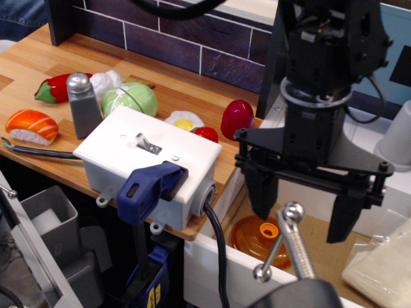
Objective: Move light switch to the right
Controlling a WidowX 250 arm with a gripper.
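The light switch [147, 143] is a small silver toggle lever on top of a white plastic box [151, 163], at the front edge of the wooden counter; it leans toward the left. A black cable [218, 250] leaves the box's right end. My gripper [302, 215] hangs to the right of the box, off the counter's edge, over the lower area. Its two black fingers [262, 192] stand wide apart with nothing between them.
A blue clamp handle [149, 187] grips the box's front. A grey shaker [82, 102], toy sushi [31, 126], cabbage [130, 98], egg [183, 119] and red pepper [236, 117] lie behind. An orange dish [257, 236] and a metal rod [292, 240] sit below the gripper.
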